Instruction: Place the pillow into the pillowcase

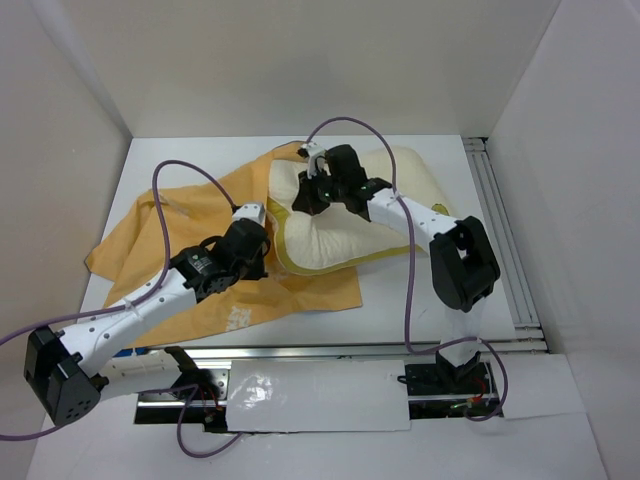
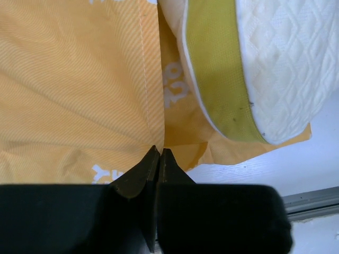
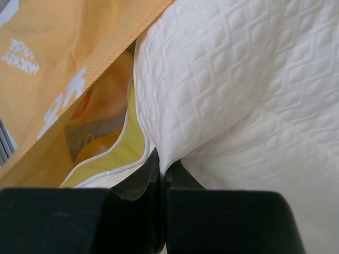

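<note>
A thin mustard-orange pillowcase (image 1: pixel 170 225) lies rumpled across the left of a white bench (image 1: pixel 440 310). It looks light and limp, and likely to bunch. The left gripper (image 2: pixel 160 153) is closed, pinching a fold of that cloth. To the right, the cream quilted pillow (image 1: pixel 330 240) rests partly on the pillowcase, one corner beside its hem. It seems soft, bulky and squashy. The right gripper (image 3: pixel 161 166) is closed on a pinch of the pillow's cover. Its corners and piped edge probably give the surest hold.
</note>
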`<state>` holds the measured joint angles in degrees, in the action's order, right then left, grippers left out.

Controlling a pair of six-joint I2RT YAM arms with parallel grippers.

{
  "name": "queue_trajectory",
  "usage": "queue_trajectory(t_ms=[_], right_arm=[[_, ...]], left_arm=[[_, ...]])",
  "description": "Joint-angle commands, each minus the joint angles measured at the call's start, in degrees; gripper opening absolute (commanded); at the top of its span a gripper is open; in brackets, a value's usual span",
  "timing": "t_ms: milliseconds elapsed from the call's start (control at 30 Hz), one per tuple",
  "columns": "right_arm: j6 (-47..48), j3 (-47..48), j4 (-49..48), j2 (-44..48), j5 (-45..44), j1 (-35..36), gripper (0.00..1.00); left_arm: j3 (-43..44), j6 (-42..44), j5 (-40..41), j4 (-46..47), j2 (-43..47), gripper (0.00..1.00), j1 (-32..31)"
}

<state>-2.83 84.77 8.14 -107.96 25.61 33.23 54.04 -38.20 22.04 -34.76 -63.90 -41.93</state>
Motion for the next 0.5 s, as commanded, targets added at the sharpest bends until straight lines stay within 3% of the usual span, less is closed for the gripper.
queue_trajectory(t_ms=[0, 233, 333, 467], right_arm=[[-6.56, 2.6, -12.17, 0.48, -3.18, 1.21, 0.0], [-18.25, -1.98, -25.09, -0.58, -24.18, 7.98, 0.0], [-25.45, -3.29, -27.29, -1.11, -30.6, 9.3, 0.0], [-34.67, -6.28, -28.27, -0.59, -47.17, 14.04, 0.0]], left_arm=[[0.19, -1.44, -2.44, 1.53, 0.09, 0.0, -0.52], [1.94, 1.63, -12.89, 8.48, 1.14, 0.0, -2.18], [2.56, 2.16, -13.43, 8.48, 1.14, 0.0, -2.71], [3.09, 1.02, -14.04, 9.01, 1.14, 0.0, -2.72]])
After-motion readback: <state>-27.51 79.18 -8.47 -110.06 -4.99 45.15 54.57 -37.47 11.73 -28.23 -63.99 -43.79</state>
